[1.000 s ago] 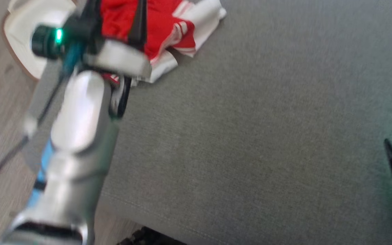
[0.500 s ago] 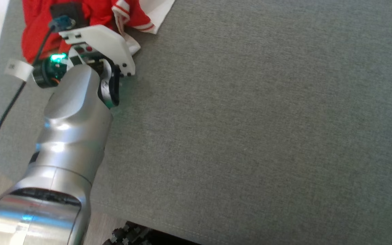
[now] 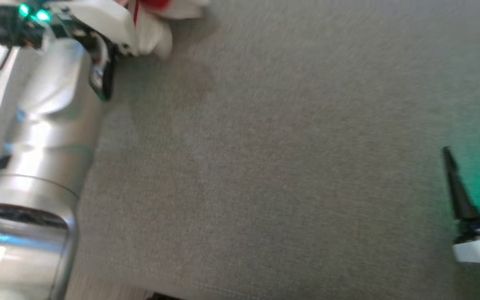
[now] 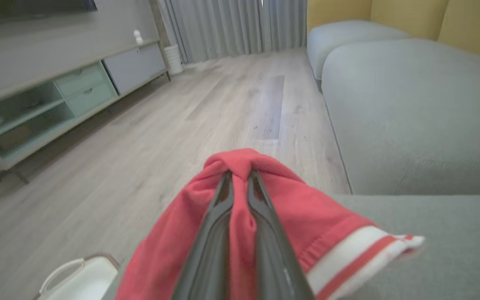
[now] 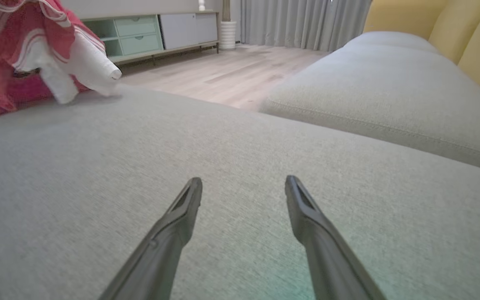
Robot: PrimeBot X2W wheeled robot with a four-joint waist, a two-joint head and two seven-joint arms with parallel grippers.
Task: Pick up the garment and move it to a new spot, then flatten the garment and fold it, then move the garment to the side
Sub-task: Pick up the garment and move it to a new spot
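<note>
Home liv. rm, grey sofa, TV cabinet, curtains, wood floor

Bright, soft, even room light. Head view heavily motion-blurred: garment at far-left corner of sofa seat is smeared, left arm has white glare streaks. Green glow on seat by right gripper, near right edge. Wrist views sharper, w/ wide-angle bending at pic edges, bkgd slightly soft; faint shadow under garment.

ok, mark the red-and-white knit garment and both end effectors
red-and-white knit garment (image 4: 311, 210), left wrist view, red body fabric.
left end effector (image 4: 240, 176), left wrist view, between shut fingertips.
right end effector (image 5: 244, 188), right wrist view, between open fingertips.
</note>
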